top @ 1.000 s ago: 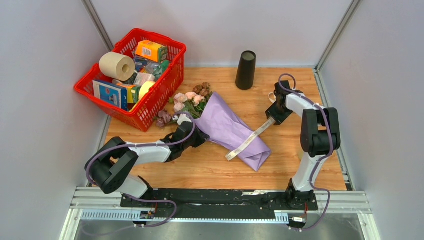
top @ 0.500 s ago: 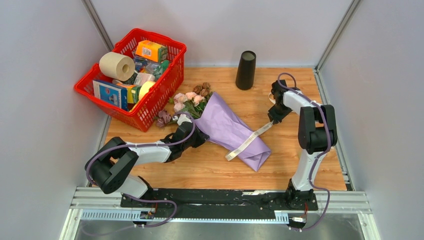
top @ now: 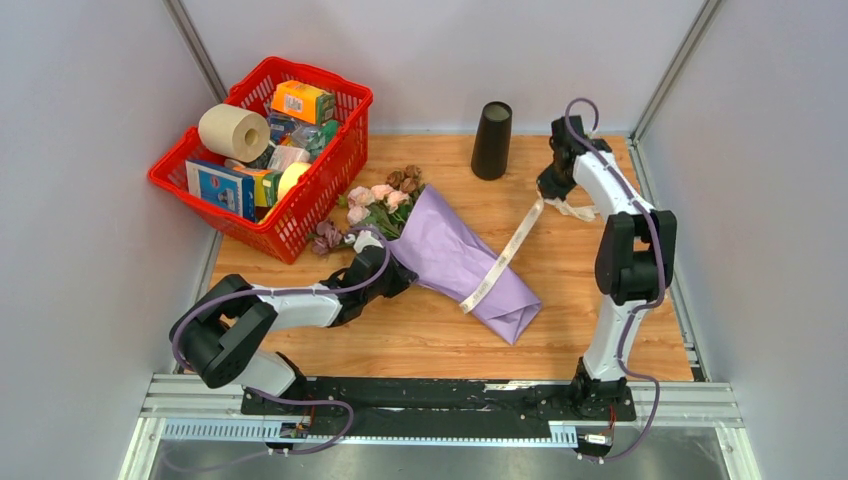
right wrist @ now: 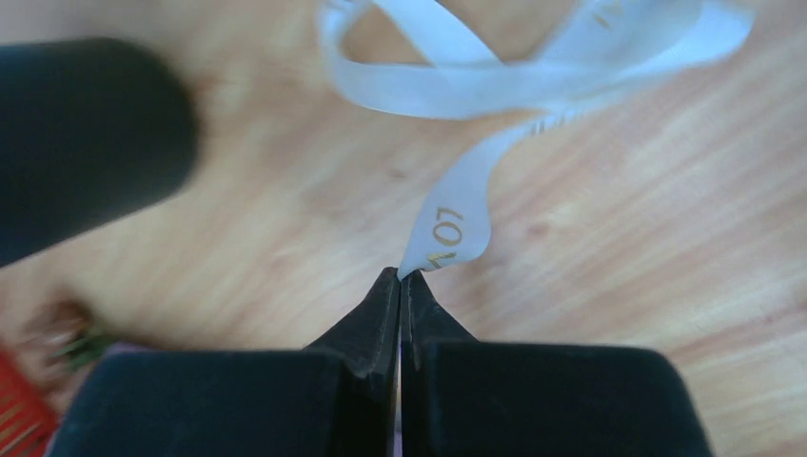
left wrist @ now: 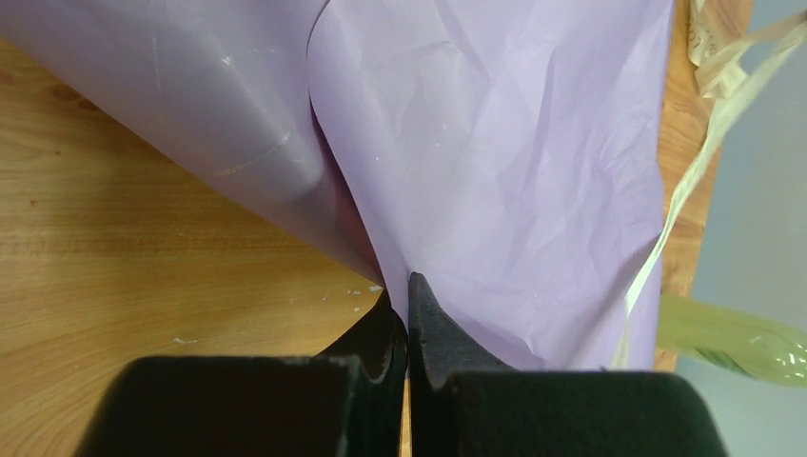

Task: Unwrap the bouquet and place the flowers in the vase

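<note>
The bouquet (top: pixel 455 255) lies on the wooden table, its lilac paper (left wrist: pixel 495 162) wrapped round the flowers (top: pixel 380 200), whose pink, peach and brown rose heads stick out toward the basket. My left gripper (top: pixel 395 272) is shut on the paper's edge near the rose end; in the left wrist view (left wrist: pixel 407 286) the sheet is pinched between the tips. My right gripper (top: pixel 552 185) is shut on the cream ribbon (top: pixel 505 252), pinched at its tips (right wrist: pixel 401 277), and holds it up beside the black vase (top: pixel 491 140). The ribbon runs taut from the paper up to it.
A red basket (top: pixel 345 135) full of groceries and a paper roll stands at the back left, close to the rose heads. Grey walls close off the table at the back and both sides. Bare wood lies along the front and right.
My right gripper has shut on the ribbon and moved back toward the vase, pulling the ribbon's end up and away from the paper. The left gripper has stayed put.
</note>
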Robot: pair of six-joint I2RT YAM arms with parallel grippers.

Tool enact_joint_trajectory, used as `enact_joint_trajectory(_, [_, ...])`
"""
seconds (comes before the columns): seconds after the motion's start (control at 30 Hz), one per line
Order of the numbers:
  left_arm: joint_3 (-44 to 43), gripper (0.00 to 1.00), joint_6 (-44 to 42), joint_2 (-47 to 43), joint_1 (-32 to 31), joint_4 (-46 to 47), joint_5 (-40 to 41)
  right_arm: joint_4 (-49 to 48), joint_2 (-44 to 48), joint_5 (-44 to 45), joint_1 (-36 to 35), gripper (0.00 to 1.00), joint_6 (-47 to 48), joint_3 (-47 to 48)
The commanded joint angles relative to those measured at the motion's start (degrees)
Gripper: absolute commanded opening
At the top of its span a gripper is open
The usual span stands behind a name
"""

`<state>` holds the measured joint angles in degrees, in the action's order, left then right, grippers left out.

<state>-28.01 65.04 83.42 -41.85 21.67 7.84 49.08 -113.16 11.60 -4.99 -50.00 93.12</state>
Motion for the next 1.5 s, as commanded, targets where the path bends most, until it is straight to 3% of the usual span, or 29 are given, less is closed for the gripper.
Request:
enact_joint_trajectory(0.0, [1.0,0.0,-0.4,-1.5,-0.3,1.9,0.4,-2.3,5.9,-5.4,1.4,0.0,6.6,12.6])
enact_joint_trajectory(0.13, [1.1,0.0,-0.5,-1.9,-0.3,1.6,0.5,-6.3,7.3,-10.4,3.5,0.0,10.3,22.1])
enact_joint_trajectory(0.33, [1.1,0.0,-0.4,-2.3,-0.5,1.5,0.4,-23.3,13.4,-22.1,8.4,0.0,17.8,24.4])
enact_joint_trajectory(0.7, [0.1,0.0,-0.7,-0.9,-0.6,2.5,-0.1,-36.9,12.9,-19.9,14.7,0.0,24.9,36.5])
enact_joint_trajectory(0.8, [-0.4,0.0,-0.9,-0.7,-0.7,2.6,-0.3,-38.6,12.6,-20.2,15.8,0.0,25.7,33.9])
enact_joint_trajectory(1.17, [-2.2,0.02,-2.9,-1.2,-1.0,0.9,-0.9,-41.9,8.8,-25.2,16.0,0.01,23.8,7.7])
enact_joint_trajectory(1.3, [-3.7,0.11,-3.9,-1.4,-1.2,-0.6,-1.2,-38.6,6.4,-19.7,16.1,0.13,21.8,3.3])
enact_joint_trajectory(1.47, [-6.4,0.37,-5.7,-3.4,-1.7,-4.5,-1.9,-27.6,3.3,-9.3,16.0,0.42,17.9,5.0])
